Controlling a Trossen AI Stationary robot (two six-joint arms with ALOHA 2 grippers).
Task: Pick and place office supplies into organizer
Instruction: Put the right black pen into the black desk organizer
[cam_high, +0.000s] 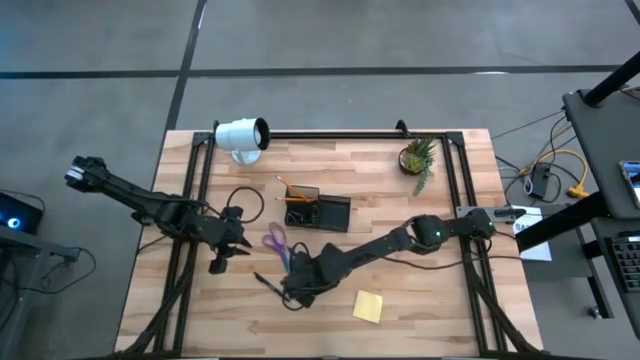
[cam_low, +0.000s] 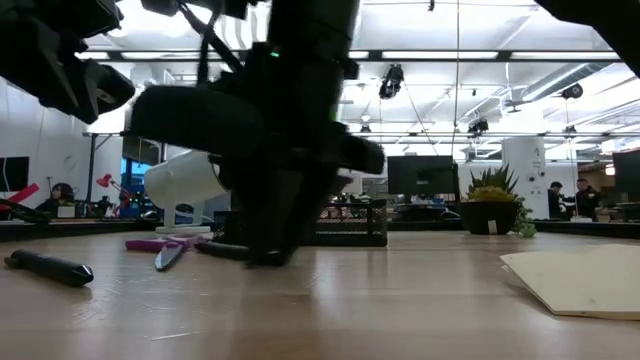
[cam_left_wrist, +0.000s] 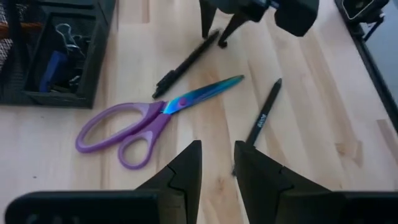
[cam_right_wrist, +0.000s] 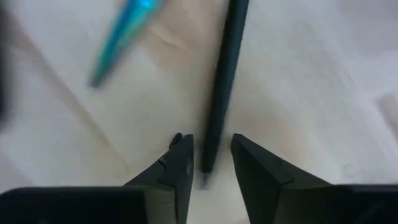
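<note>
The purple-handled scissors (cam_left_wrist: 124, 127) lie flat on the wooden table, with two black pens beside them. My right gripper (cam_right_wrist: 208, 155) points down, open. Its fingers stand on either side of one end of the farther black pen (cam_right_wrist: 221, 87), with a gap showing and no touch that I can see. In the left wrist view the same fingers (cam_left_wrist: 205, 18) straddle that pen (cam_left_wrist: 186, 62). My left gripper (cam_left_wrist: 217, 165) hangs only slightly open above the table left of the scissors, with nothing between its fingers. The second black pen (cam_left_wrist: 264, 115) lies just beyond it. The black organizer (cam_high: 318, 210) stands behind, and the yellow sticky-note pad (cam_high: 367, 306) lies at the near right.
A white lamp-like cylinder (cam_high: 243, 136) stands at the far left and a small potted plant (cam_high: 418, 157) at the far right. The organizer's compartments hold binder clips (cam_left_wrist: 65, 34) and orange pencils (cam_high: 290, 188). Black frame rails (cam_high: 330, 133) run along the table's far edge and sides.
</note>
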